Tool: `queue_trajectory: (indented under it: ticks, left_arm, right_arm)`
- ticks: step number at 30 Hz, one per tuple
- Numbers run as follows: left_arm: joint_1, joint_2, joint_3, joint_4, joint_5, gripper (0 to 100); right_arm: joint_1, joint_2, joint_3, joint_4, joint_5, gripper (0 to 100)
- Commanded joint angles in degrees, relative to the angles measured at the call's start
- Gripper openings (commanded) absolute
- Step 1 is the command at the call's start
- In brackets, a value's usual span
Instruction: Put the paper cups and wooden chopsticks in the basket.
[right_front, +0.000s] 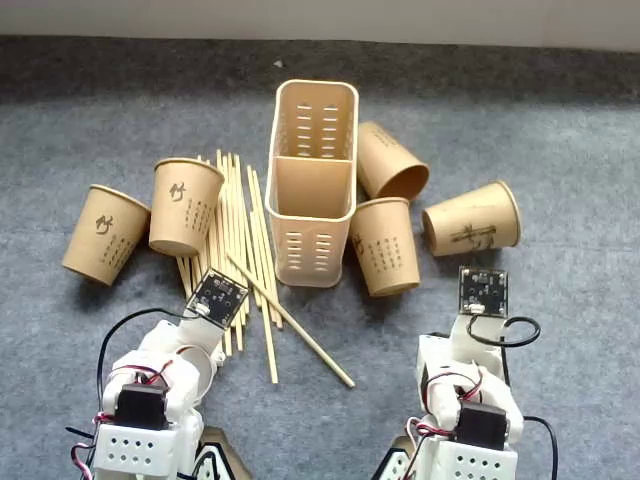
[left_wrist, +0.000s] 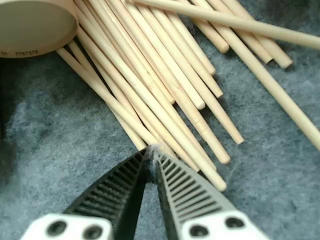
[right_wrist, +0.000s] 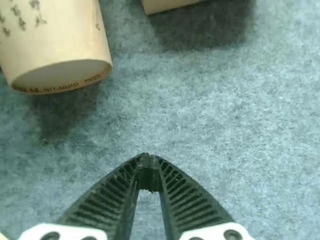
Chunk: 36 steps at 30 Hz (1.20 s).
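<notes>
- Waiting at the middle of the grey felt surface (right_front: 560, 330), the two-compartment basket (right_front: 312, 255) has both compartments bare, so the task looks barely begun.
- Five paper cups are left outside it: two (right_front: 105, 233) (right_front: 185, 205) on the left arm's side and three (right_front: 392, 160) (right_front: 384, 245) (right_front: 472, 218) on the right's.
- The wooden chopsticks (right_front: 238, 230) lie in a loose bundle just beside the basket, one askew.
- The left jaws are closed tip to tip at the chopsticks' near ends, gripping nothing.
- The right jaws are closed and empty over bare felt.
</notes>
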<state>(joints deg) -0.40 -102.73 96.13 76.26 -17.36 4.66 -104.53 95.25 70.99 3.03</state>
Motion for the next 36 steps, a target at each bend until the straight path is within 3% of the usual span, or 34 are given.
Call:
queue_trajectory:
  ticks: [1,4,9,12,18,21,27,31,36]
  left_arm:
    - [3.03,0.22,1.10,-5.36,0.35,1]
    - [4.26,0.22,1.10,-10.55,0.00,1]
    - [-4.35,0.22,-0.31,-20.84,-12.31,1]
    - [-7.69,0.22,-4.18,-25.05,-8.79,1]
    - [-8.13,0.40,-8.84,-25.41,4.84,1]
    - [-10.24,0.31,-7.78,-25.32,5.10,1]
    - [-10.68,0.22,-3.38,-26.73,4.75,1]
    - [-10.68,0.22,-3.21,-26.73,4.66,1]
    - [-10.59,0.22,-2.24,-27.16,4.66,1]
  right_arm:
    - [-0.40,-0.57,8.66,-1.01,-0.53,0.6]
    - [0.13,-0.57,8.66,-7.16,2.64,0.6]
    - [5.58,-0.57,1.80,-20.09,21.63,0.6]
    - [8.75,-0.22,-7.87,-23.69,17.58,0.9]
    - [9.54,8.31,-29.93,-24.13,11.52,11.5]
    - [11.74,24.40,-46.02,-23.78,8.97,11.5]
    - [16.48,70.46,-79.16,-19.65,-2.11,11.5]
    - [15.96,98.07,-98.59,-11.65,-7.12,11.5]
    - [11.03,120.84,-119.69,0.84,-10.99,11.8]
